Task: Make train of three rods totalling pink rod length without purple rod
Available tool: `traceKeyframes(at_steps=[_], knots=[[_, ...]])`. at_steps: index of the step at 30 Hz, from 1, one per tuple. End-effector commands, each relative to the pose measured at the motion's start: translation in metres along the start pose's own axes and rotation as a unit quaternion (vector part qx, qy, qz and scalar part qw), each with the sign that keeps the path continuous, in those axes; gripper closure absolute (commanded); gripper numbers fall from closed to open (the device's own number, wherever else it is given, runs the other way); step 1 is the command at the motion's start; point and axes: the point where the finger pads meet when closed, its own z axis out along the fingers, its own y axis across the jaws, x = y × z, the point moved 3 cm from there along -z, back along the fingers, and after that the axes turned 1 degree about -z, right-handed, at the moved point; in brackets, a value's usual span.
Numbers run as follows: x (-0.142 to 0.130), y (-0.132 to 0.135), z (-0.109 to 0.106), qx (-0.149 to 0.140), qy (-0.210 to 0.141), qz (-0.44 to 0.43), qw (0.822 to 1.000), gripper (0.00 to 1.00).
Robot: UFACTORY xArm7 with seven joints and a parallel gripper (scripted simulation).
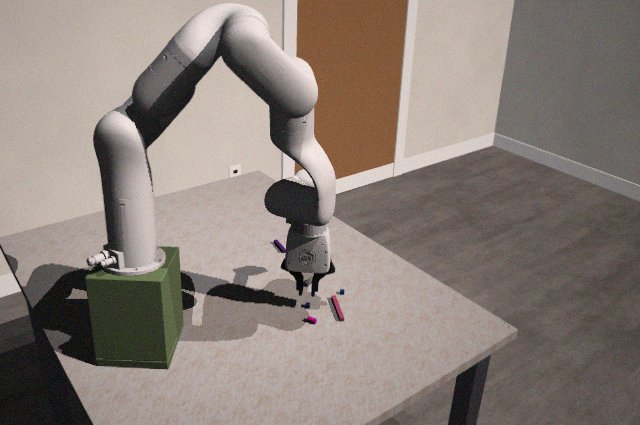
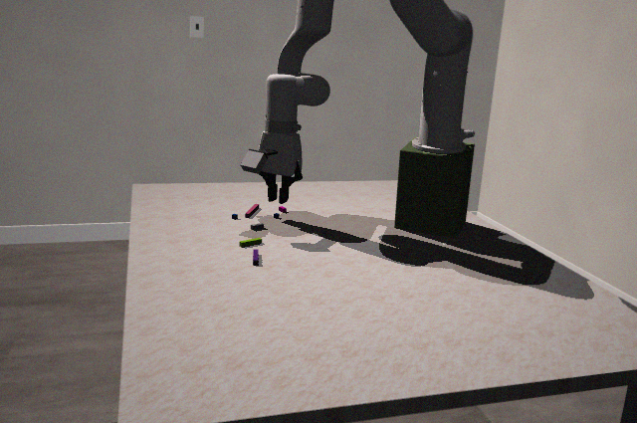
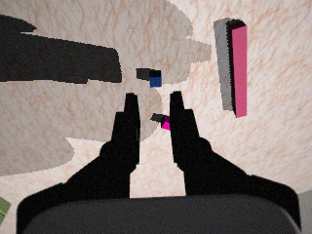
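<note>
My gripper [image 1: 307,294] [image 2: 278,201] [image 3: 154,107] is open a little, empty, above the table. The pink rod [image 1: 337,308] [image 2: 252,210] [image 3: 240,72] lies flat. One blue rod [image 1: 307,305] [image 2: 276,215] [image 3: 155,79] shows just beyond the fingertips in the wrist view; another blue rod [image 1: 341,291] [image 2: 234,216] lies past the pink rod's end. The magenta rod [image 1: 311,320] [image 2: 282,209] [image 3: 166,123] is partly behind a finger in the wrist view. The grey rod [image 2: 257,227] and lime rod [image 2: 250,242] lie apart; the gripper hides the lime one in the top view.
The purple rod [image 1: 279,246] [image 2: 255,256] lies beyond the lime rod, away from the pink one. The arm's green base block [image 1: 129,322] [image 2: 432,192] stands on the table [image 1: 248,379] [image 2: 359,335]. The arm's shadow falls across the table near the blue and magenta rods.
</note>
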Motion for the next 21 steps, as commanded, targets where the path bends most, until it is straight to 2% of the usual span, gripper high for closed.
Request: traceKeyframes(at_steps=[1,21], knots=[[0.0,0.001,0.006,-0.002,0.001,0.0,1.0,0.76],[0.0,0.002,0.025,-0.002,0.001,0.0,1.0,0.76]])
